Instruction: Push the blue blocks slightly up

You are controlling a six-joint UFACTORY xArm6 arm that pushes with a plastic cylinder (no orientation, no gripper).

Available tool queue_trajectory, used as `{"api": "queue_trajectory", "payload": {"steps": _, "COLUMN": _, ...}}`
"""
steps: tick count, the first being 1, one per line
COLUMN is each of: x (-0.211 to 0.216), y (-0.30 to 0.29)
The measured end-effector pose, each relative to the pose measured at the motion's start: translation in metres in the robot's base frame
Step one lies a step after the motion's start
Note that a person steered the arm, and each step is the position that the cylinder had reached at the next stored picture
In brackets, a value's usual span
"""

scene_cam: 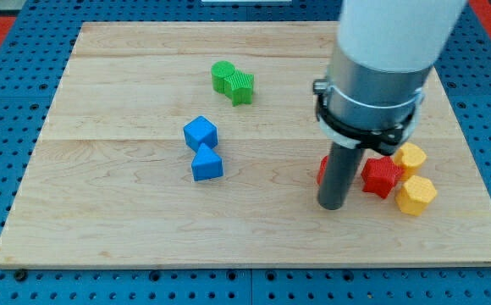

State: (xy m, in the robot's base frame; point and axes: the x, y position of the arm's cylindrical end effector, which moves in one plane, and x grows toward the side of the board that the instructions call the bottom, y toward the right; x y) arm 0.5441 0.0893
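Two blue blocks touch each other left of the board's middle: a blue cube [201, 133] above and a blue triangular block [206, 163] just below it. My tip [332, 206] rests on the board well to the right of them, a little nearer the front edge than the lower block. The rod hides part of a red block [322, 170] right beside it.
Two green blocks [232, 81] sit joined near the view's top centre. A red star block [382, 176] lies right of my rod, with two yellow blocks [411, 158] [416, 196] beside it. The wooden board [127, 229] lies on a blue pegboard.
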Motion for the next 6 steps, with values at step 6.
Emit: {"api": "queue_trajectory", "payload": {"steps": 6, "x": 0.009, "y": -0.019}}
